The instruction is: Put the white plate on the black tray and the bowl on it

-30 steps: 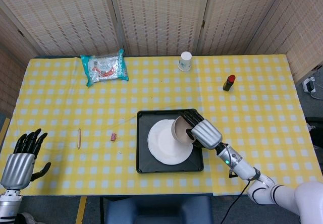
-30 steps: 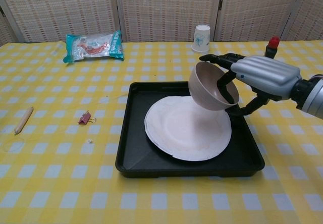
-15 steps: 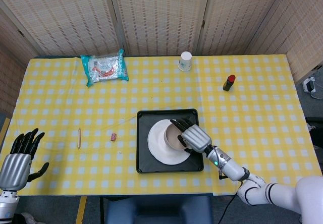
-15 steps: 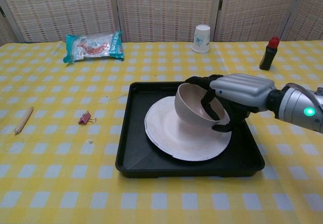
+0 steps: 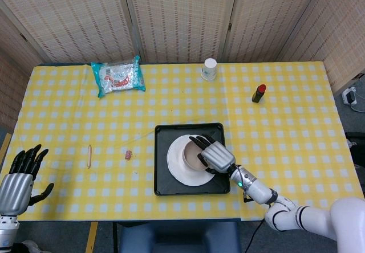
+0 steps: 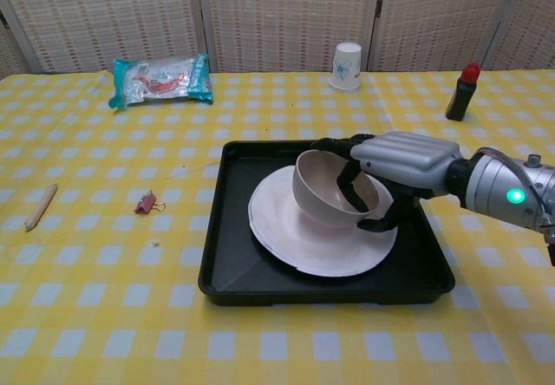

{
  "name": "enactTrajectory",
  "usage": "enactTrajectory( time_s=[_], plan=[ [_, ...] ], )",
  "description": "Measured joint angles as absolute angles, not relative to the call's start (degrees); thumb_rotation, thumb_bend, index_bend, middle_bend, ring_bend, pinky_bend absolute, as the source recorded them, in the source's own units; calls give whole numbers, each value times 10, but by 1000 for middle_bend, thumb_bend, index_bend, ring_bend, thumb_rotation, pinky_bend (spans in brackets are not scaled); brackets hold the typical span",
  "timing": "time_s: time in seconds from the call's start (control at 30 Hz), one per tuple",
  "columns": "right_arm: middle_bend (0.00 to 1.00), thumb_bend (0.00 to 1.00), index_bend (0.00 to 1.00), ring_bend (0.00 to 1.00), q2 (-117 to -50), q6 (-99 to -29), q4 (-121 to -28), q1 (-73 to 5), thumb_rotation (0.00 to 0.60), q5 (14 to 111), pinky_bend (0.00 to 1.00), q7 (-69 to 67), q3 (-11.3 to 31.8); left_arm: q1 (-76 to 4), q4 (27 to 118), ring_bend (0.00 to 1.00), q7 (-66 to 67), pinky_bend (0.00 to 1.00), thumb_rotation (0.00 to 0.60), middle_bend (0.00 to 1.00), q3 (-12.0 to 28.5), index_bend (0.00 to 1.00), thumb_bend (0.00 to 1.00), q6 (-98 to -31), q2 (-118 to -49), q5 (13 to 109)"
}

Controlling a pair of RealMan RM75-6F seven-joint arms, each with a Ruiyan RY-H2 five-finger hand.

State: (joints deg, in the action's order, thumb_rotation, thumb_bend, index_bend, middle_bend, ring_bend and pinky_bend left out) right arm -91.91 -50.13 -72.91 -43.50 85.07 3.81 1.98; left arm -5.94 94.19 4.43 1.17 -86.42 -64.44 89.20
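The black tray [image 5: 162,173] [image 6: 227,255] lies near the table's front edge with the white plate [image 5: 175,164] [image 6: 282,229] inside it. The beige bowl [image 5: 191,158] [image 6: 321,196] is held tilted on the plate. My right hand [image 5: 215,156] [image 6: 401,161] grips the bowl's right rim, fingers curled inside it and the thumb outside. My left hand [image 5: 17,180] hovers past the table's front-left corner, fingers spread, holding nothing; the chest view does not show it.
A teal snack packet [image 5: 118,75] [image 6: 160,78] lies at the back left. A paper cup [image 5: 209,69] [image 6: 347,65] and a dark red-capped bottle [image 5: 259,93] [image 6: 461,92] stand at the back. A wooden stick [image 5: 89,155] [image 6: 40,206] and pink clip [image 5: 128,154] [image 6: 146,202] lie left of the tray.
My right hand has lowered the bowl from a tilted hold above the tray down onto the plate, with it still tilted. The left hand barely moved.
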Motion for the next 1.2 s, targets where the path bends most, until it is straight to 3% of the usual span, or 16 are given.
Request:
enactTrajectory(
  time_s=[0.33, 0.63, 0.93, 1.2],
  plan=[
    [0, 373, 426, 0, -912, -486, -744, -436, 600, 836, 0, 56, 19, -56, 945, 48, 46, 38, 600, 0, 11, 0, 320, -870, -643, 897],
    [0, 373, 126, 0, -873, -518, -781, -424, 600, 854, 0, 39, 15, -55, 946, 48, 47, 38, 600, 0, 9, 0, 320, -871, -643, 901],
    [0, 373, 92, 0, -839, -546, -798, -410, 600, 875, 0, 0, 10, -58, 945, 48, 57, 38, 600, 0, 9, 0, 321, -863, -649, 898],
    [0, 373, 92, 0, -880, -524, -757, -423, 600, 881, 0, -31, 8, -58, 945, 48, 57, 38, 600, 0, 10, 0, 320, -863, -649, 897]
  ],
)
